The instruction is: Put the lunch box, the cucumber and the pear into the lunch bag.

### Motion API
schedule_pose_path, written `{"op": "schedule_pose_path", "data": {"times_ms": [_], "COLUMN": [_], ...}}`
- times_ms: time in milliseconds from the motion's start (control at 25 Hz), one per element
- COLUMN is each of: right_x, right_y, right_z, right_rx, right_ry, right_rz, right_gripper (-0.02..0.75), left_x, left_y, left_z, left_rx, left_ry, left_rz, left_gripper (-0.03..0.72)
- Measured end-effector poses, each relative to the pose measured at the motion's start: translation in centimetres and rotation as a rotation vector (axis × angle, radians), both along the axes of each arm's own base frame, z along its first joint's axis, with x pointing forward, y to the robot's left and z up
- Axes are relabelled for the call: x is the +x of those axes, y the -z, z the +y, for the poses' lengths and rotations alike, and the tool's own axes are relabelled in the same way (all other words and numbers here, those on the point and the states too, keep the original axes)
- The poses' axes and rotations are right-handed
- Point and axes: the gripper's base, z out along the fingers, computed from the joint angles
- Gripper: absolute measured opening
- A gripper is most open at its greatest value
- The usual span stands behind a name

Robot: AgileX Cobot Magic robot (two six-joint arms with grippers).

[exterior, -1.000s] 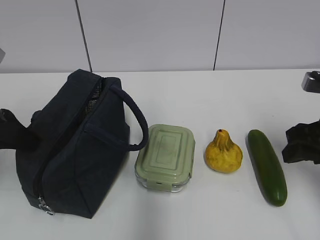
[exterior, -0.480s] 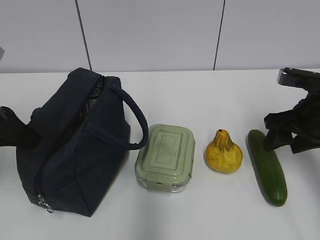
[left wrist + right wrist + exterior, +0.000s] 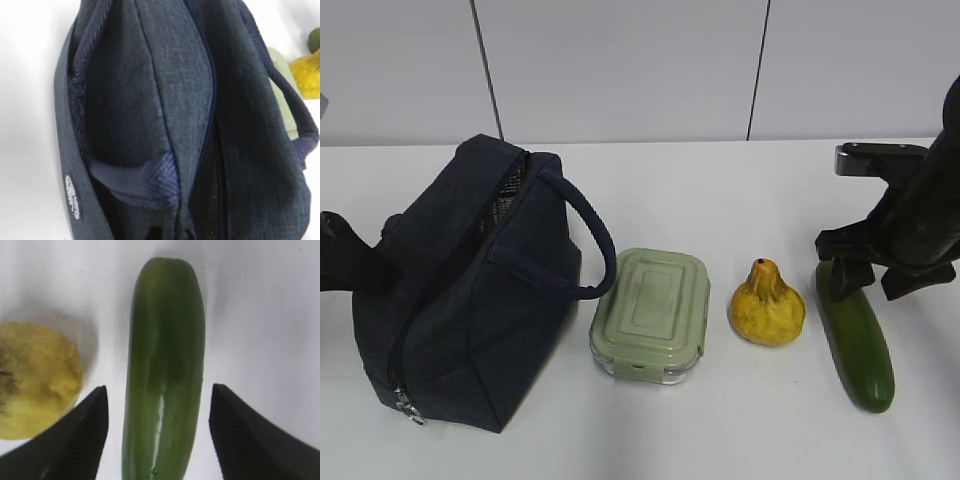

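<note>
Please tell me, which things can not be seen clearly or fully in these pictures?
- Left end effector: absent from the left wrist view, which the lunch bag fills; the exterior view shows only a dark part of it, in front of the bag.
- Lunch bag interior: dark in both views.
- Cucumber: near end cut off by the right wrist view's bottom edge; far end hidden by the right end effector in the exterior view.

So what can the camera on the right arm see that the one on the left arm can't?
Only the right wrist view shows the right gripper, open, a finger on either side of the cucumber, on the white table. Only the left wrist view shows the lunch bag, filling the frame, its zipper partly open, and an edge of the lunch box. Both show the pear, beside the cucumber.
</note>
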Motion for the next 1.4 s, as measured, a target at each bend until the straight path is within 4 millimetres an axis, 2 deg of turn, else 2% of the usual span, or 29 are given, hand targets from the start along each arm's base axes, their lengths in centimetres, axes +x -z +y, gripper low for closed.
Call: {"op": "schedule_pose_path", "data": {"times_ms": [560, 720, 800, 920, 1120, 1200, 1280, 1360, 1400], "right_x": [0.8, 0.8, 0.7, 0.5, 0.5, 0.0, -0.4, -0.9, -1.1], "right_y": [4.3, 4.4, 3.8, 2.2, -5.9, -9.7, -12.5, -14.7, -15.2], "right_z": [0.5, 0.4, 0.3, 0.3, 1.0, 2.8, 5.4, 8.7, 10.2], "right_rx": [-0.02, -0.041, -0.051, -0.049, 0.057, 0.157, 0.257, 0.379, 0.418], "right_ry": [-0.009, -0.024, -0.032, -0.033, -0.023, -0.077, -0.153, -0.232, -0.272], "right_rz": [0.144, 0.155, 0.145, 0.109, -0.103, -0.207, -0.28, -0.334, -0.35], "right_gripper": [0.487, 0.427, 0.411, 0.41, 0.41, 0.41, 0.41, 0.41, 0.41], "left_x": [0.1, 0.1, 0.1, 0.1, 0.2, 0.2, 0.2, 0.2, 0.2], "left_y": [0.0, 0.0, 0.0, 0.0, -0.1, -0.1, -0.1, -0.2, -0.2], "left_z": [0.0, 0.0, 0.0, 0.0, 0.0, -0.1, -0.1, -0.2, -0.2], "left_rx": [0.002, 0.002, 0.002, 0.001, -0.005, -0.015, -0.027, -0.034, -0.035], "left_ry": [-0.008, -0.009, -0.009, -0.009, -0.012, -0.016, -0.021, -0.025, -0.025], "left_rz": [-0.013, -0.015, -0.015, -0.015, -0.014, -0.013, -0.011, -0.011, -0.011], "left_gripper": [0.003, 0.003, 0.003, 0.003, 0.003, 0.003, 0.003, 0.003, 0.003]}}
